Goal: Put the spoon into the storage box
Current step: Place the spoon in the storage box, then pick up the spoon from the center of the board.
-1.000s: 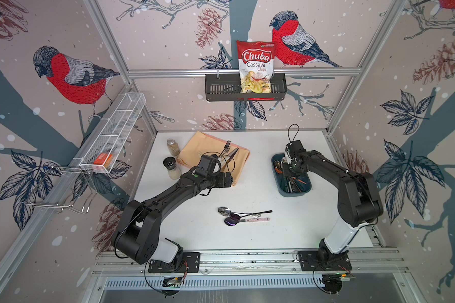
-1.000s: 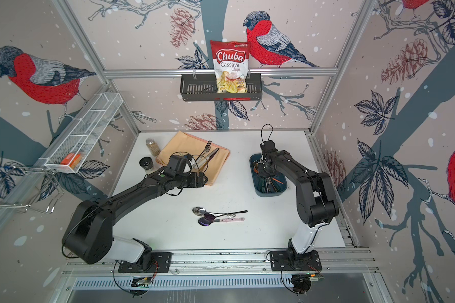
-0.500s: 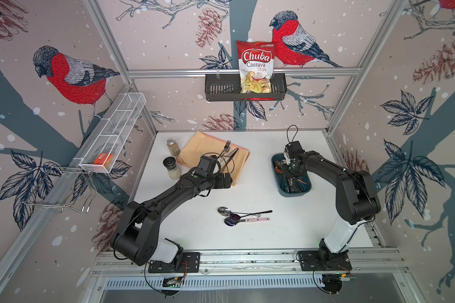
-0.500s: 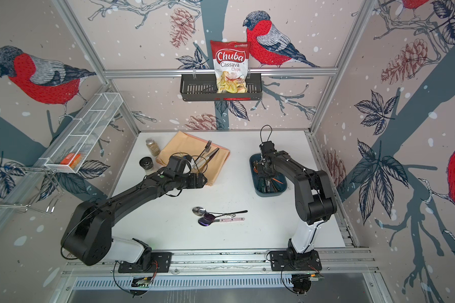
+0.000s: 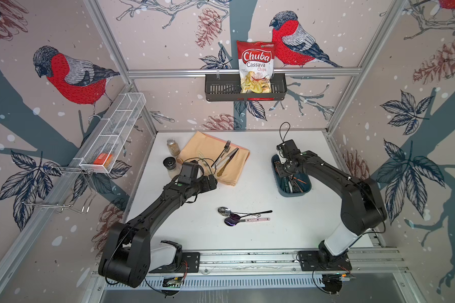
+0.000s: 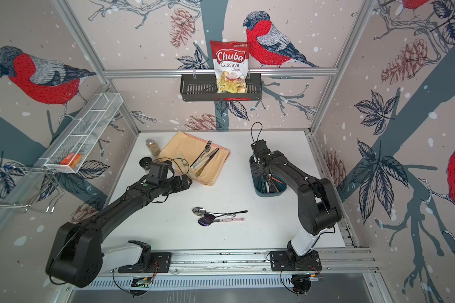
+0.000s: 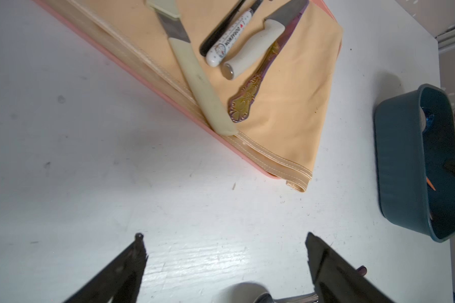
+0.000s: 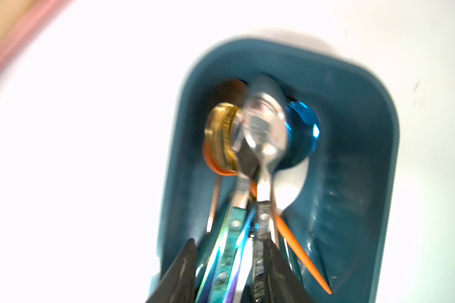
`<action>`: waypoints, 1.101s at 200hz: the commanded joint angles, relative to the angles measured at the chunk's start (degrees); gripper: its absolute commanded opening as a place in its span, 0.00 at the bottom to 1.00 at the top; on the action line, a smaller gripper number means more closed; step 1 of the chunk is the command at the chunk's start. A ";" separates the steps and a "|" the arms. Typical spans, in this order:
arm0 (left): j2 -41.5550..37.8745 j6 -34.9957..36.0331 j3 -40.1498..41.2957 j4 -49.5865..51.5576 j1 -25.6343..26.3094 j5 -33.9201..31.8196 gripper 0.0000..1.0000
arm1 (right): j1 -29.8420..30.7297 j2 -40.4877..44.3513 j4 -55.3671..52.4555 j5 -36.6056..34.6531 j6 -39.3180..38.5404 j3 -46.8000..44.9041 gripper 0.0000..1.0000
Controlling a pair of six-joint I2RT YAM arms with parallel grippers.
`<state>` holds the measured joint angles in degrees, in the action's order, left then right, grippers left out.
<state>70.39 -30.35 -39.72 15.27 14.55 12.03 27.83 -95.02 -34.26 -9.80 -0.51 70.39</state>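
Observation:
The dark teal storage box point(image 5: 294, 193) point(image 6: 270, 193) stands at the table's right and holds several spoons. My right gripper point(image 5: 284, 171) point(image 8: 229, 241) points down into it, jaws apart, with several handles lying between them. A silver spoon point(image 8: 264, 131) shows blurred on top of the pile, its handle beside one finger. More spoons lie on the table's front middle: a silver one point(image 5: 223, 210) and a purple one with a pink handle point(image 5: 231, 222). My left gripper point(image 5: 212, 182) point(image 7: 224, 235) hovers open over bare table by the cloth's corner, holding nothing.
A peach cloth point(image 5: 208, 154) at the back left carries a fork and knives. Two jars point(image 5: 173, 147) point(image 5: 170, 163) stand beside it. A black wall basket point(image 5: 221, 89) holds a chips bag; a white wire tray point(image 5: 113, 133) hangs on the left wall.
My right gripper's jaws have parted over the storage box and the silver spoon has come loose into it. The left arm has moved a little to the left.

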 commanded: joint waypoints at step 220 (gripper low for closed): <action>-10.14 -5.59 12.39 -0.23 -11.91 7.65 0.96 | 31.72 -11.28 2.15 15.90 -14.61 -1.21 0.44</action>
<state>60.01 -37.04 -26.89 15.25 2.81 19.18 58.94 -105.08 -29.47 6.63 -14.70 68.58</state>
